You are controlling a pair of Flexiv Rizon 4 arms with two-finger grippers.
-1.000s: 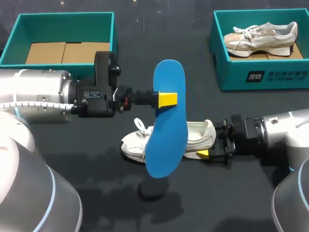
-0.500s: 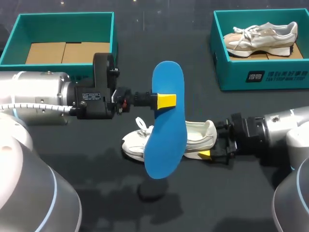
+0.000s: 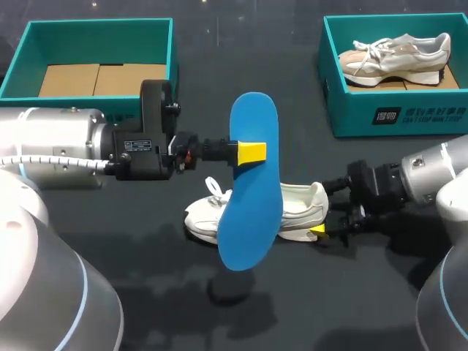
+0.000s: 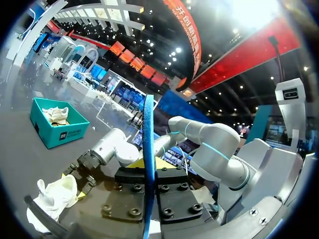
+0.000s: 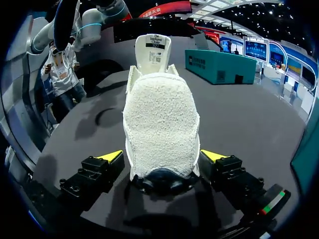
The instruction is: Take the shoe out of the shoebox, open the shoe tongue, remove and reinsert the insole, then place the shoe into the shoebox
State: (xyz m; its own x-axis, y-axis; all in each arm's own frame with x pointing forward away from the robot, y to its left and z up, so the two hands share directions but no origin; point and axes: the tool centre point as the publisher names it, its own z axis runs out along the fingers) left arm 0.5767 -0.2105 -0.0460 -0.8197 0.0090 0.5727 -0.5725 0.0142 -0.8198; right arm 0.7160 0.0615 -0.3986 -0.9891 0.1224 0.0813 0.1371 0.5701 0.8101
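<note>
The white shoe (image 3: 303, 205) is set on the dark table (image 3: 314, 307) near its middle, outside both boxes, with the toe turned towards the left edge and the heel towards the right edge. From the right wrist its tongue (image 5: 152, 50) is seen standing up at the far end of the opening. The blue insole (image 3: 251, 212) is out of the shoe and is held in the air above it, its flat face turned to the head camera and its lower end covering the shoe's middle in that view. It is clamped by 1 long edge in the left gripper (image 3: 252, 152), whose 2 fingers are closed on its 2 faces; from the left wrist it is seen edge-on between them. The right gripper (image 5: 162, 156) is placed at the heel with its 2 yellow-tipped fingers (image 5: 110, 156) spread wide, 1 on each side and just clear of the shoe, so nothing is gripped. 1 teal box (image 3: 99, 44) is set at the far left corner, with only brown cardboard seen inside. A 2nd teal box (image 3: 395, 110) is set at the far right corner, and a 2nd shoe (image 3: 395, 55) is laid in it.
</note>
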